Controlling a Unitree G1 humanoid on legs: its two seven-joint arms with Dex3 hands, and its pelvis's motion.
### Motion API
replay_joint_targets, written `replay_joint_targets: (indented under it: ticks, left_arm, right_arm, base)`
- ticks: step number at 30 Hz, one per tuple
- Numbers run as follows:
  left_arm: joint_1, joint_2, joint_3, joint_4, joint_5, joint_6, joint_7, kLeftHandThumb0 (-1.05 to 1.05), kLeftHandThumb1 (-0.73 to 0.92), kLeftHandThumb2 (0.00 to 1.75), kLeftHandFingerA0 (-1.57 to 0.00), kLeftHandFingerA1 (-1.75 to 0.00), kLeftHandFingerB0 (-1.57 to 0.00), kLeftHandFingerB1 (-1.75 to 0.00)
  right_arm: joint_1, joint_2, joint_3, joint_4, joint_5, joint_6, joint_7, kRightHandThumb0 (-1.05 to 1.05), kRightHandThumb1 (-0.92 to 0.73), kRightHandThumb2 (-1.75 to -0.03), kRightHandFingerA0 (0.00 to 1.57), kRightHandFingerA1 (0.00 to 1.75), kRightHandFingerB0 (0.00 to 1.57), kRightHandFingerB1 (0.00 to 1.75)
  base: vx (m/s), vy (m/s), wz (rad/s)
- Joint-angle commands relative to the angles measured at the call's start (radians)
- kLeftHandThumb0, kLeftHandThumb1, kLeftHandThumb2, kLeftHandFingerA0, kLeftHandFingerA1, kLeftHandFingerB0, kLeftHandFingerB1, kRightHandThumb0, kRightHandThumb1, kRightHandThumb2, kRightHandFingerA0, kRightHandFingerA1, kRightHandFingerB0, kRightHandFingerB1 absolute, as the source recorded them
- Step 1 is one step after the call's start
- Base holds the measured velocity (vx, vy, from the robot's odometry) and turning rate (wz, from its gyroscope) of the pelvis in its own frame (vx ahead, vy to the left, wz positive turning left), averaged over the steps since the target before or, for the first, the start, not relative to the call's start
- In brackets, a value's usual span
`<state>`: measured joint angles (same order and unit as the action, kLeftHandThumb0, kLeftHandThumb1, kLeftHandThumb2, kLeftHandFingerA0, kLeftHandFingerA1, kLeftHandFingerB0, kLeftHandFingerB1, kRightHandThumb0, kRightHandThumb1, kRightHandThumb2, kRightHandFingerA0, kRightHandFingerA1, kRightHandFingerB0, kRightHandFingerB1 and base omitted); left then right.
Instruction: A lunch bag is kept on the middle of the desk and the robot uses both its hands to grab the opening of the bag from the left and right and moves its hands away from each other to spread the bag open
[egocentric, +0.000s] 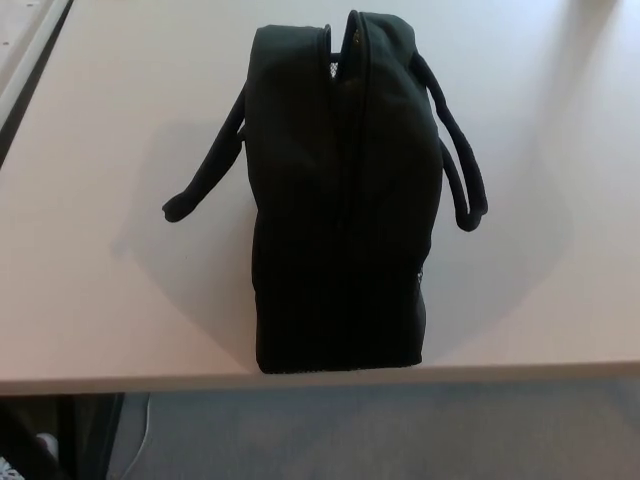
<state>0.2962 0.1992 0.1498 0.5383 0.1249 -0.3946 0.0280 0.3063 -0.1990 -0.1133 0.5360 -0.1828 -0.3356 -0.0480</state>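
A black fabric lunch bag (340, 200) stands upright in the middle of the pale desk (120, 300), its near end close to the desk's front edge. Its zipped opening (345, 110) runs along the top, away from me, and gapes slightly at the far end. One carry handle (205, 165) droops to the left side, the other handle (462, 165) loops down on the right. Neither of my hands shows in the head view.
The desk's front edge (320, 378) crosses the bottom of the picture, with grey carpet (400, 430) below it. A white cable (140, 435) hangs down at the lower left. The desk's left edge (30, 70) runs along the upper left corner.
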Motion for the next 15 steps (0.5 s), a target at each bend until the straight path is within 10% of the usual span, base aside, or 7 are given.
replay_joint_targets:
  ticks: [1,15]
  left_arm:
    - [0.030,0.007,0.059,-0.058,-0.058,-0.281,0.034,-0.35,0.59,0.58,-0.50,-0.38,-0.28,-0.32]
    - [0.052,-0.011,0.087,-0.061,-0.008,-0.461,0.079,-0.28,0.58,0.57,-0.50,-0.38,-0.27,-0.32]
  right_arm:
    - [0.039,0.008,-0.061,-0.068,0.059,-0.243,-0.065,-0.59,-0.56,-0.80,0.23,0.42,0.13,0.39]
    - [0.054,0.017,-0.066,-0.043,-0.003,-0.428,-0.133,-0.59,-0.56,-0.80,0.20,0.41,0.12,0.39]
  base:
    - [0.00,0.000,0.00]
    - [0.00,0.000,0.00]
